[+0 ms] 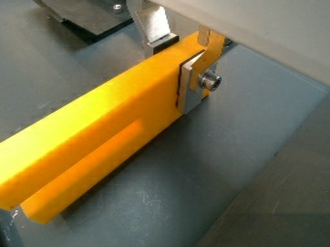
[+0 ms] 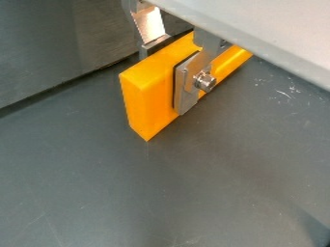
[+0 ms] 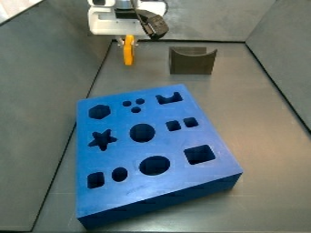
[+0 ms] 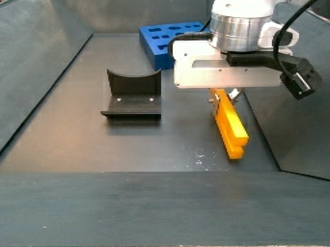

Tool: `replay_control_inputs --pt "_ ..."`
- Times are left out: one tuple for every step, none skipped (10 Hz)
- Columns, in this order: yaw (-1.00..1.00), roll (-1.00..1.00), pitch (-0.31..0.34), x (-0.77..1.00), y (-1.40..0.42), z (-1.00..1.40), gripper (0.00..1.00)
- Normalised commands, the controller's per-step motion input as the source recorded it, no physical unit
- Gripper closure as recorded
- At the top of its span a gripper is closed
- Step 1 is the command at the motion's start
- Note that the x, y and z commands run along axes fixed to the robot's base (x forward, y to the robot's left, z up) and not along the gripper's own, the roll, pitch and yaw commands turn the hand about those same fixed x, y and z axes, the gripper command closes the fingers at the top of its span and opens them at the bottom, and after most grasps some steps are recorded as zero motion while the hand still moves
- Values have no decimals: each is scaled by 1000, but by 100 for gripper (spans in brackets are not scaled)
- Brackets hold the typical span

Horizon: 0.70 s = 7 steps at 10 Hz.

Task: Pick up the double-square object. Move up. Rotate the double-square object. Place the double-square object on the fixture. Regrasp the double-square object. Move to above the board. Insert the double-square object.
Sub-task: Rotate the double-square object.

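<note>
The double-square object (image 1: 103,125) is a yellow-orange bar lying flat along the dark floor, its slotted end pointing away from the gripper. It also shows in a wrist view (image 2: 149,96) and in both side views (image 3: 127,52) (image 4: 230,123). My gripper (image 1: 177,69) (image 2: 171,68) is shut on the bar near its solid end, one silver finger (image 1: 191,82) on each long side. In both side views the gripper (image 3: 126,36) (image 4: 222,92) stands low over the bar. The fixture (image 3: 191,60) (image 4: 131,96) stands apart, empty. The blue board (image 3: 152,146) (image 4: 175,39) lies further off.
Grey walls (image 3: 49,55) enclose the floor on several sides. The bar lies near one wall (image 4: 303,135). A dark corner of the fixture shows in a wrist view (image 1: 84,21).
</note>
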Motion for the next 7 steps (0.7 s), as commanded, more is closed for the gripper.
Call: replay_control_inputs --pt "15 -87 -41 28 7 -299 100" --pt "15 -87 -41 27 7 -299 100" --pt "14 -87 -41 27 7 -299 100" --pt "14 -87 -41 27 7 -299 100" --pt "14 -87 -41 27 7 -299 100" --pt "14 -87 -41 27 7 -299 100" --pt "14 -87 -41 27 7 -299 100"
